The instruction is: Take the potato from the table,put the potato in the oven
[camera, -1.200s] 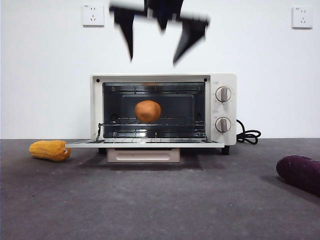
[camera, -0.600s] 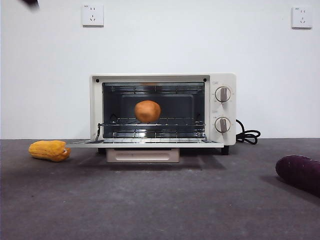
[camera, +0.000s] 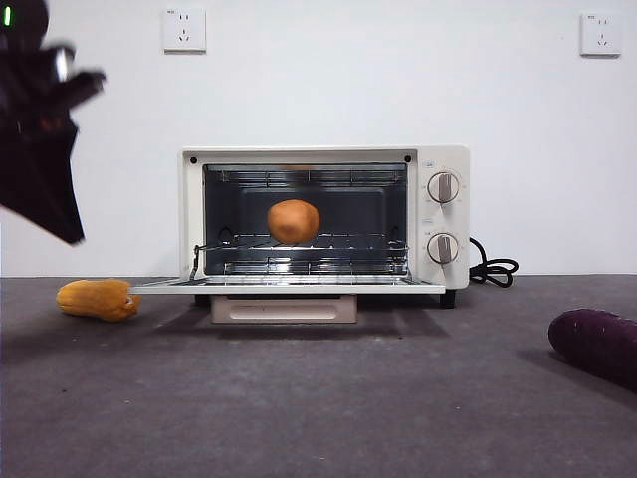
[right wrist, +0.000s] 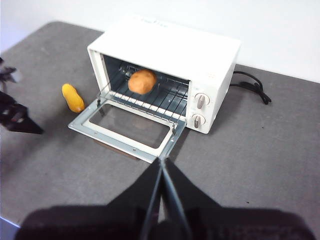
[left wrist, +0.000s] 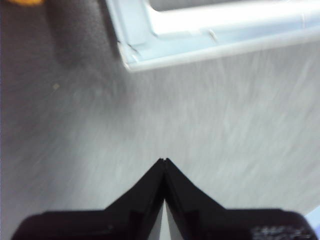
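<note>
Writing: we see faint lettering on the top of the oven in the right wrist view, too small to read; small marks sit beside its two knobs, also unreadable.
Potato: the potato rests on the wire rack inside the oven, near the middle of the cavity, clear of the walls.
Oven door: the door lies dropped flat, its front edge jutting out over the table.
Left end effector: the left end effector has its jaws pressed together, holding nothing; it hangs above bare table just off a corner of the door. In the front view we see it as a dark blurred shape at 10 o'clock from the oven.
Right end effector: the right end effector is likewise closed and empty, high above the table, looking down on the oven.
Open room: the table in front of the door is bare; a yellow ridged vegetable lies at 8 o'clock from the oven, a purple vegetable at 4 o'clock.
Cord: a black cord coils at the oven's 3 o'clock side.
Wall: two sockets sit high up.
</note>
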### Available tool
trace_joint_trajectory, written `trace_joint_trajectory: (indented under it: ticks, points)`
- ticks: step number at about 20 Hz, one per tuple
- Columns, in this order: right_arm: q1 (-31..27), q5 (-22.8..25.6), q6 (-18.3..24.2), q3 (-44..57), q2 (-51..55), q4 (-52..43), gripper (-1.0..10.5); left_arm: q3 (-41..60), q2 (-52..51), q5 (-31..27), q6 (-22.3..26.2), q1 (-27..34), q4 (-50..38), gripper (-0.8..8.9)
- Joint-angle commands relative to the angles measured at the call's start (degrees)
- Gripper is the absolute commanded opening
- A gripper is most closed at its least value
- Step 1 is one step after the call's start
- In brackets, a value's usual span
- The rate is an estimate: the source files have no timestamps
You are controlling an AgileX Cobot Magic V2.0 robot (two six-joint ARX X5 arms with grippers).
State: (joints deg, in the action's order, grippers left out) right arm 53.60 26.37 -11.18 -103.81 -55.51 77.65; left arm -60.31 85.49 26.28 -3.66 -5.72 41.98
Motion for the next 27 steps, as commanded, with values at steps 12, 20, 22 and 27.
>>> trace_joint_trajectory:
  ticks: [12, 20, 22, 27]
  points:
    - [0.07, -0.2, -0.76, 0.48, -0.15, 1.22, 0.0, 0.31, 10.97, 1.46, -12.76, 3.15, -13.79, -0.07]
    - [0.07, -0.22, -0.79, 0.48, -0.15, 1.22, 0.0, 0.31, 13.29, 0.22, -17.99, 1.29, -17.7, -0.07]
    - [0.07, -0.22, -0.76, 0.48, -0.15, 1.22, 0.0, 0.31, 14.32, 0.11, -19.28, 0.39, -18.8, -0.07]
    - [0.07, -0.66, -0.79, 0.5, -0.15, 1.25, 0.0, 0.26, 16.48, -0.44, -21.27, -0.7, -20.48, -0.07]
